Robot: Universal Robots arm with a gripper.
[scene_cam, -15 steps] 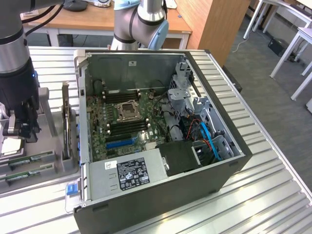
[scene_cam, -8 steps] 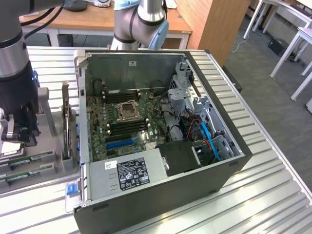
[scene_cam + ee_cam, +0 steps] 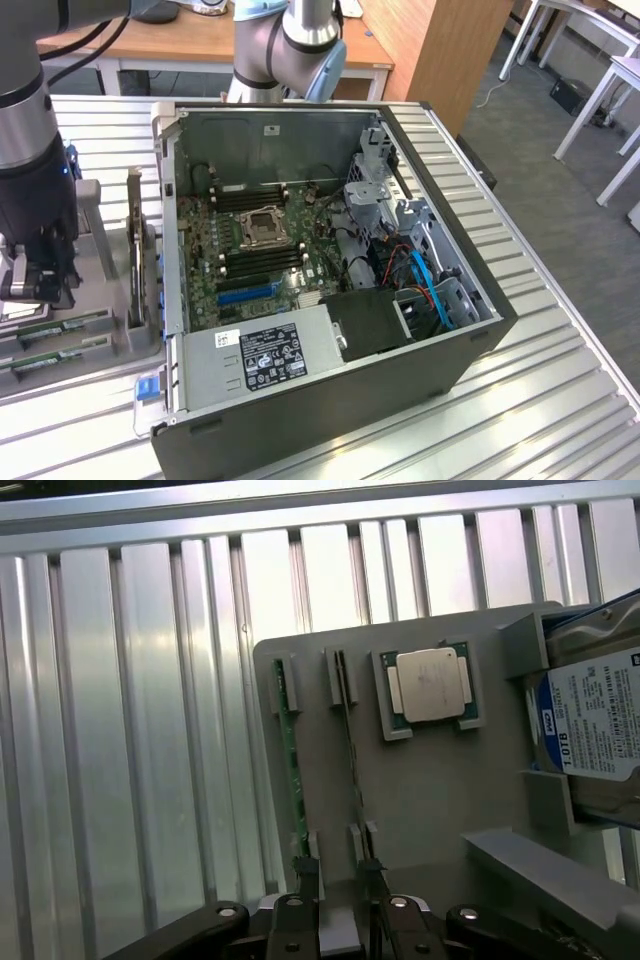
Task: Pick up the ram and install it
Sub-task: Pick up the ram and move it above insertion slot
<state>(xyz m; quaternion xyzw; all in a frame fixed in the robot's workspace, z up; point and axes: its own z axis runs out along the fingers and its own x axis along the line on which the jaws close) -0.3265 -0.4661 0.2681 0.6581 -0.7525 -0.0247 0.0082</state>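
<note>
The tool [image 3: 338, 880] is held wide open, with nothing gripped, just above the gray holder [image 3: 430, 800] on the desk [image 3: 150, 730]. The ram [image 3: 292, 770] is seated on edge in a holder slot, its end beside the tool.

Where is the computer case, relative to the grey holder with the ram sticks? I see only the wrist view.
Observer: The open computer case lies on the table, to the exterior view's right of the grey holder. The gripper hangs over that holder.
Operator: Which slots can you see inside the case?
Observer: Long dark slots run on both sides of the CPU socket on the motherboard.
Operator: What else stands near the case?
Observer: A second arm stands beyond the far wall of the case.
</note>
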